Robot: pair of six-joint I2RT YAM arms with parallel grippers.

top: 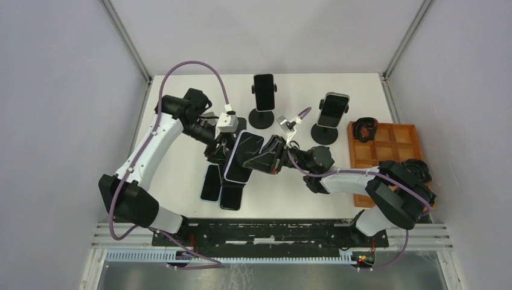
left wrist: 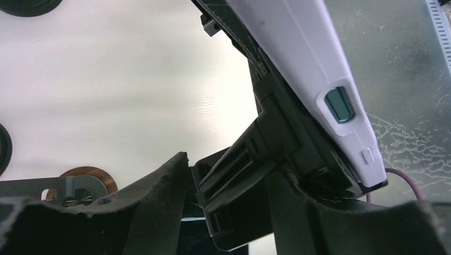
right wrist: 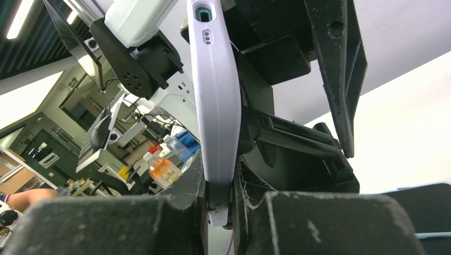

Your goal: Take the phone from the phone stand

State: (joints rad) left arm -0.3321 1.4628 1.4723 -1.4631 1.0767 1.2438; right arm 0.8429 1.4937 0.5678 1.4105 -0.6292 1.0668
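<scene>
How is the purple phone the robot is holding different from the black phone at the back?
The purple phone hangs tilted in the air, pinched by the right end effector; the black phone sits upright on its stand, untouched. The purple phone has a pale lilac case; the black phone looks all dark. Both show dark screens.
</scene>
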